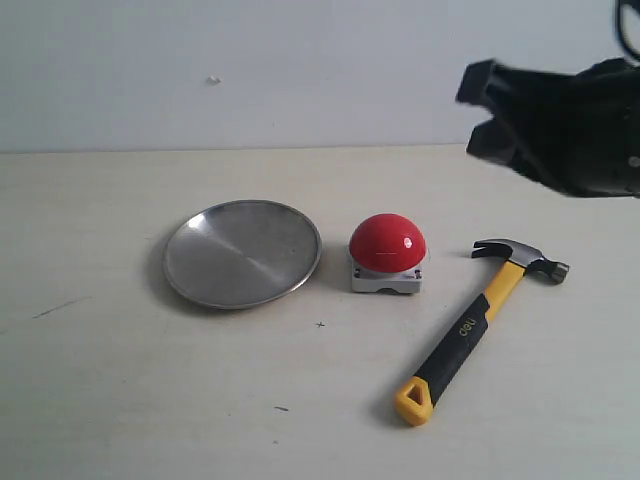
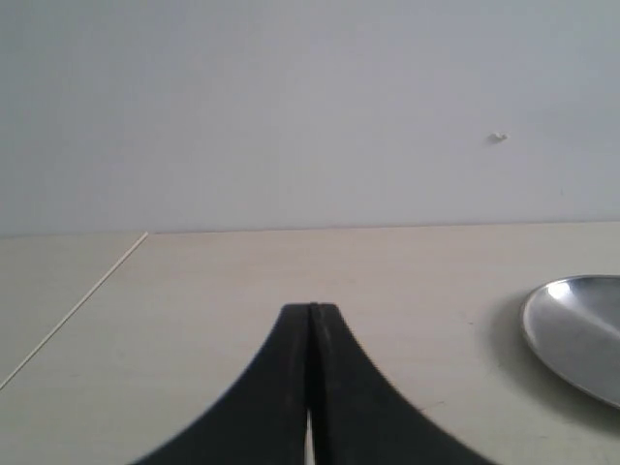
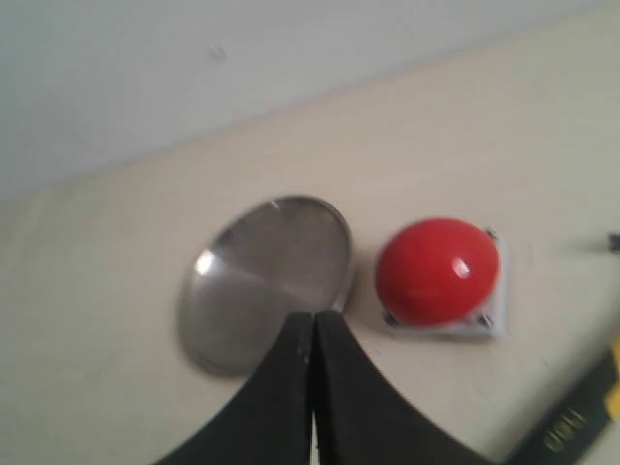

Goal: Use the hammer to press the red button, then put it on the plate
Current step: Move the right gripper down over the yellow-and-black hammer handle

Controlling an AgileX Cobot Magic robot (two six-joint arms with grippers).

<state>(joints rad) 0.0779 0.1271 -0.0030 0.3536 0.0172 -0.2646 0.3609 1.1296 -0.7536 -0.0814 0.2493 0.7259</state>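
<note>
In the exterior view I see the right end effector [image 1: 490, 112] hanging in the air, a dark blurred shape well above the tabletop [image 1: 100, 400]. From here I cannot tell how its jaws stand. The hammer [image 1: 480, 330] lies flat on the tabletop below it. The steel head is the end nearer the end effector and the yellow looped end points away from it. Nothing grips the hammer. The red button [image 1: 387, 243] sits just beside the hammer's head, below the end effector and off to its side. The plate [image 1: 242, 252] lies beyond the button, farther from the end effector, and its inner face shows bare steel. The hammer is on the tabletop, not on the plate, with the button between the two.

In the left wrist view the left end effector [image 2: 310, 315] has its two dark fingers pressed together, holding nothing. Ahead of it and off to one side I see part of the plate's rim [image 2: 581, 334], well apart from the fingertips.

In the right wrist view the right end effector [image 3: 312, 320] is closed tight on nothing. The plate [image 3: 262, 281] lies just past its tips, showing plain steel. The red button [image 3: 438, 268] stands beside the plate, a little off the fingers' line. A stretch of the hammer's black handle [image 3: 572, 426] shows at the frame's edge, on the button's far side from the plate and apart from the fingers.
</note>
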